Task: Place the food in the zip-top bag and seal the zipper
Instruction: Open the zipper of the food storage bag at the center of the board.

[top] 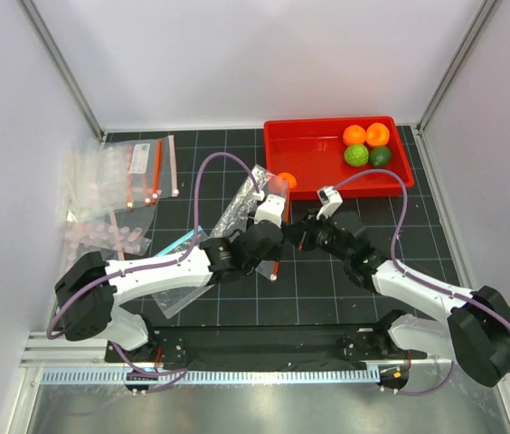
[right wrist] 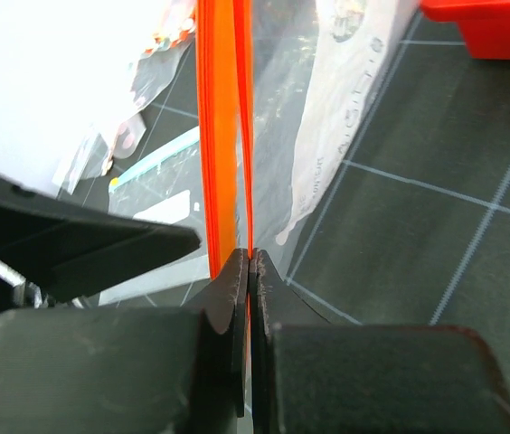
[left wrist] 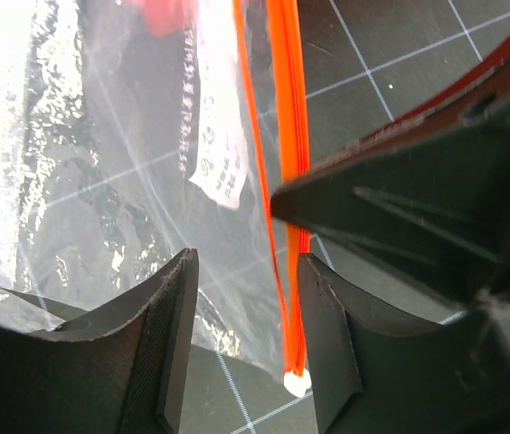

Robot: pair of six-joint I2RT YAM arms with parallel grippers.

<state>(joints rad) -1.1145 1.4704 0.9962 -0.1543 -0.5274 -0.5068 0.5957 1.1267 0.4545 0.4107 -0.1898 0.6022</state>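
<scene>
The zip-top bag (top: 241, 203) is held up above the mat left of the red tray, its red-orange zipper (left wrist: 289, 108) running down to a white end. My right gripper (right wrist: 250, 255) is shut on the zipper (right wrist: 221, 117). My left gripper (left wrist: 246, 262) is open, its jaws on either side of the bag (left wrist: 101, 136) and the strip, which lies close to the right finger. In the top view the two grippers meet, left (top: 271, 244) and right (top: 293, 235). One orange fruit (top: 287, 180) sits at the bag's far end. Two oranges (top: 366, 135), a bumpy green fruit (top: 355, 155) and a dark green fruit (top: 380, 155) lie in the tray.
The red tray (top: 314, 149) stands at the back right. A heap of other clear pouches (top: 115, 194) lies at the left, with a teal-edged pouch (top: 178, 242) under my left arm. White walls close in both sides.
</scene>
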